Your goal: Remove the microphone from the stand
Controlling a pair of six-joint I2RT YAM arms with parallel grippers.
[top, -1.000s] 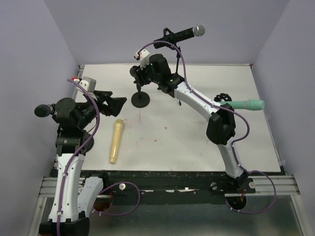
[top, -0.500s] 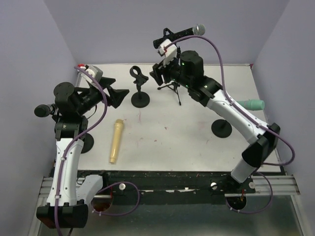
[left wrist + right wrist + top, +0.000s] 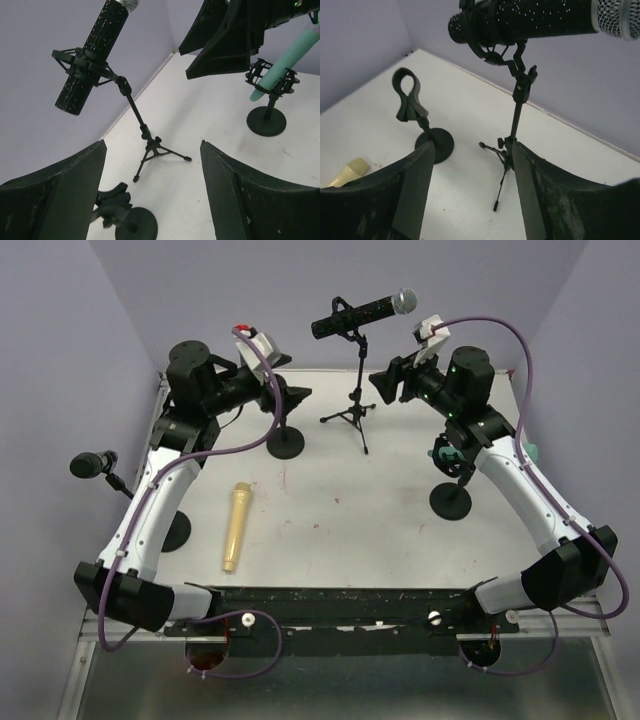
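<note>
Starting on the left, we find the left gripper point(image 3: 296, 393) with its jaws spread wide and nothing between them, aimed in toward the middle of the table point(image 3: 330, 510). An unused clip stand point(image 3: 285, 436) sits low in its own view. The microphone point(image 3: 362, 310) is what we're after. It is clipped into the tripod stand point(image 3: 352, 408) at the back centre, between the two arms and higher than both sets of jaws. Its long axis runs close to level across the table, blunt tail to the left and silver grille to the right, the grille end a touch higher. From the left wrist it sits up and off to the left of the jaw line, well apart. On the right, the right gripper point(image 3: 385, 383) has its jaws parted with a clear gap and holds nothing. In its own view the black barrel stretches right across the top, large and close, while the stand's post rises between the two fingers. So we judge the right arm the nearer one, sitting below the barrel and aimed at the post, not at the microphone itself. The coming move, as we read it, turns on lifting those jaws to barrel height and closing them across that level axis, not along it. The left arm has farther to travel if it is to steady the stand.
</note>
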